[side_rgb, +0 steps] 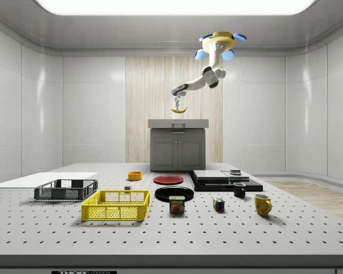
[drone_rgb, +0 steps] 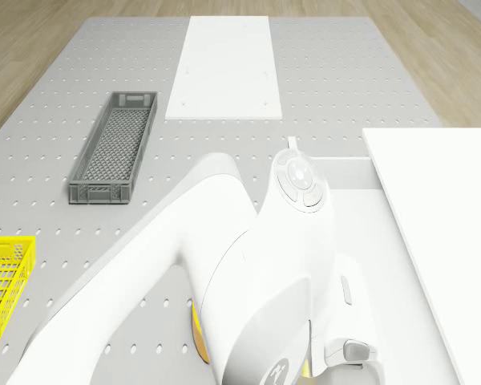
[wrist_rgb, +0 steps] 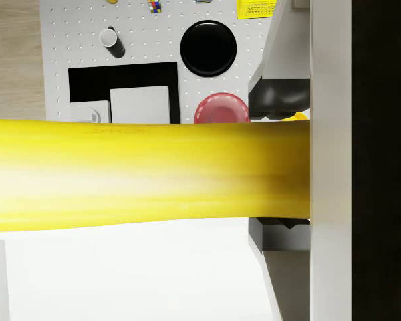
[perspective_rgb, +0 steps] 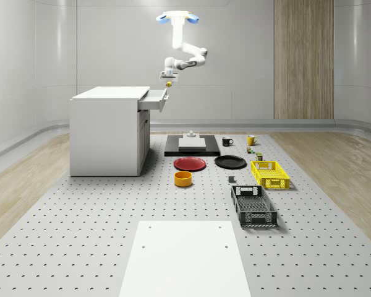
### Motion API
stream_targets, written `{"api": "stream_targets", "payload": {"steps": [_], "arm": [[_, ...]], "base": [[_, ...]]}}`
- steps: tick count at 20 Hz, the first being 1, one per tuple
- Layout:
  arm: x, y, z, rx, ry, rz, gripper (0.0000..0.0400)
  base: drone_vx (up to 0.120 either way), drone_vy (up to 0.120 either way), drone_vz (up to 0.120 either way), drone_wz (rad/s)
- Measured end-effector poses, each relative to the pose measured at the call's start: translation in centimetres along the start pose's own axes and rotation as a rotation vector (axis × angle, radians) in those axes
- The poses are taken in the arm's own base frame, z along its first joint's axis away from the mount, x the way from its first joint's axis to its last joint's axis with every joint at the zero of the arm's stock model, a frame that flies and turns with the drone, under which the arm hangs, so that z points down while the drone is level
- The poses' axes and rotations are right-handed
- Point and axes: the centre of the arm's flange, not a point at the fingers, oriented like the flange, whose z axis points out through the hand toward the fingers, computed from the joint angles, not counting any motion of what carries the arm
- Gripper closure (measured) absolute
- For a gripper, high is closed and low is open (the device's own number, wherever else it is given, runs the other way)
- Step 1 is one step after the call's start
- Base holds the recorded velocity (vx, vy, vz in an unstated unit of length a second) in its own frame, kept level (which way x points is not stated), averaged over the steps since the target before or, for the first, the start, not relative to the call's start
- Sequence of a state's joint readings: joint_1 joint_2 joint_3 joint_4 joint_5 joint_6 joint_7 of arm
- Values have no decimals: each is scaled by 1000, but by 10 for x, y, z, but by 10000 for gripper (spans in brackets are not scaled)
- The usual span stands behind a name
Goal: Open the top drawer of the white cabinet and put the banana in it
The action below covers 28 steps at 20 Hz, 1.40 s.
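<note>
One banana [side_rgb: 178, 109] hung in the air, pinched between the fingers of the gripper [side_rgb: 176, 105], directly above the pulled-out top drawer [perspective_rgb: 154, 99] of the single white cabinet [perspective_rgb: 108, 131]; from the wrist it was a broad yellow bar [wrist_rgb: 147, 175] crossing in front of the drawer's edge, and I could not make out either of its tips there. The drone [perspective_rgb: 177, 18] hovered high up near the ceiling, just off the cabinet's open-drawer side, with its arm [perspective_rgb: 188, 59] bent down and back toward the drawer. The drawer's inside was hard to read from where I stood, so I could not say what lay in it. On the perforated table [perspective_rgb: 80, 235] I counted two plates, one red plate [perspective_rgb: 190, 164] and one black plate [perspective_rgb: 230, 162], one orange bowl [perspective_rgb: 183, 179], two mugs, a black mug [side_rgb: 239, 190] and a yellow mug [side_rgb: 262, 204], one tin can [side_rgb: 176, 205], and one coloured cube [side_rgb: 218, 204]. There were two crates: the yellow crate [side_rgb: 116, 205] and the dark grey crate [side_rgb: 66, 190], and both looked bare inside. A black slab [perspective_rgb: 192, 145] carried a white block, and one flat white board [perspective_rgb: 185, 258] lay at the table's near end, cut off by the edge of the whole-scene view.
</note>
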<state>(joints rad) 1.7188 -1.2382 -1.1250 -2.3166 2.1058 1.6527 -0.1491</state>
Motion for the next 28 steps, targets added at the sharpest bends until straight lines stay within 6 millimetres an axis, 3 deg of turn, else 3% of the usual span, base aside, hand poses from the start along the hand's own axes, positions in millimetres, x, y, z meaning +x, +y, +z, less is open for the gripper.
{"api": "stream_targets", "payload": {"steps": [23, 28], "arm": [[0, 0, 0, 0, 0, 0, 207], [0, 0, 7, 0, 0, 1, 207]], "base": [[0, -120, 0, 0], [0, -8, 0, 0]]}}
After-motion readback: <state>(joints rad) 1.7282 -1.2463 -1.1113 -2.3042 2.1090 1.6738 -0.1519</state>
